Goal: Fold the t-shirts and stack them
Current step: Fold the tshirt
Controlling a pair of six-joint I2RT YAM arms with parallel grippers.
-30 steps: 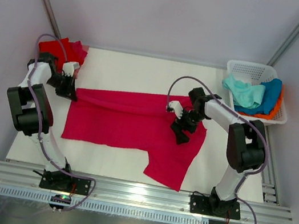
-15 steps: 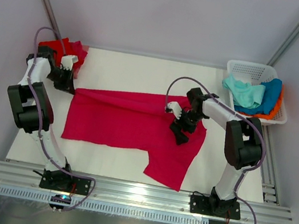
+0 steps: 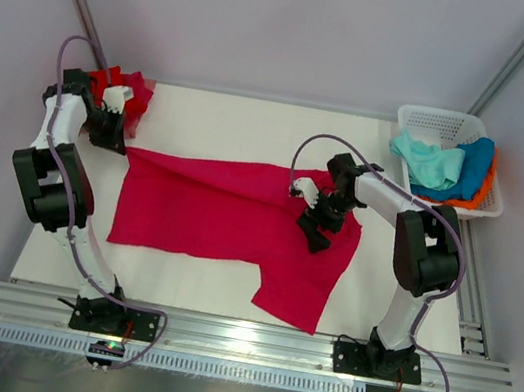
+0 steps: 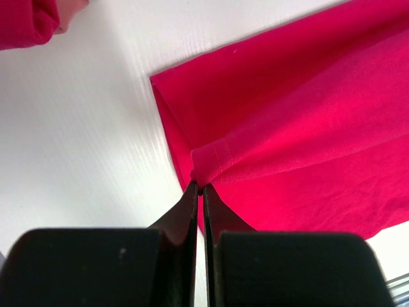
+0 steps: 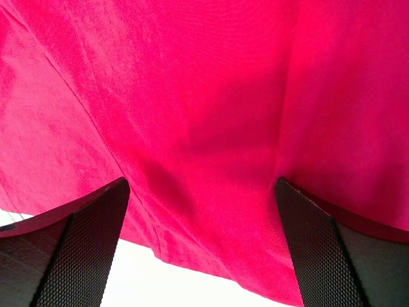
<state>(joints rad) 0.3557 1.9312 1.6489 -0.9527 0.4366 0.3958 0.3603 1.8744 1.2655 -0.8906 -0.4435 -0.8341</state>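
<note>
Crimson-pink t-shirt, white lattice basket

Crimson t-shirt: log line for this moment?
left gripper shut on crimson cloth t-shirt hem | right gripper open over it | fold unfinished

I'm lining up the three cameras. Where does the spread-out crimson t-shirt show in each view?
Top external: the crimson t-shirt lies spread mid-way across the white table, between both arms.
Left wrist: it fills the right side, a corner pinched at the tips of the shut left fingers.
Right wrist: it fills nearly the whole picture, under the open right fingers.
Shared landmark: the white table, only a bottom sliver for the right wrist.
</note>
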